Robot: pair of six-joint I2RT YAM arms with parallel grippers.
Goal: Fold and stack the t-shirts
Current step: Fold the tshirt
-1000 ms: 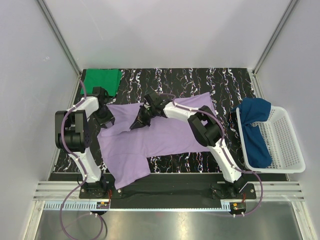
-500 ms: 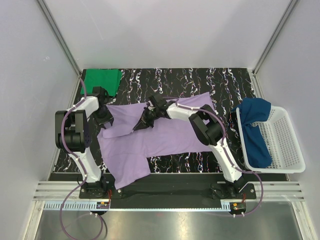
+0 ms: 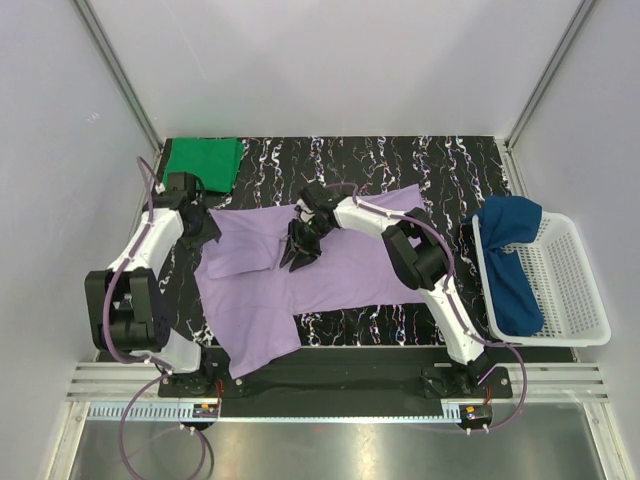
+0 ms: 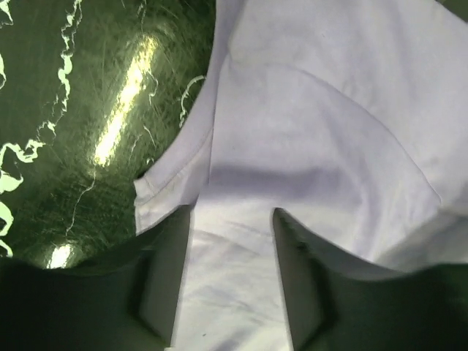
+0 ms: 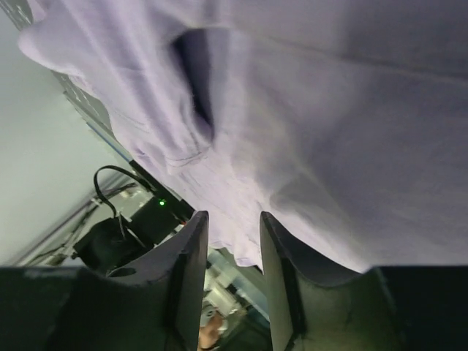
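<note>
Swung out to the left, the left arm now has its elbow high, and the right gripper (image 3: 300,250) has laid its lifted flap down on the light purple soft cloth t-shirt (image 3: 340,275). That shirt lies spread on the black marbled table (image 3: 400,165). The right gripper and the left gripper (image 3: 197,228) both stand partly open, the right one just over the cloth and the left one higher up, clasping nothing visible. The right one's fingers could snag the loose fold on withdrawal and drag it undone.

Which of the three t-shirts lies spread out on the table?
The lavender t-shirt: it alone lies spread out. The green t-shirt is folded at the far left corner, and the dark blue t-shirt hangs over the basket rim.
</note>
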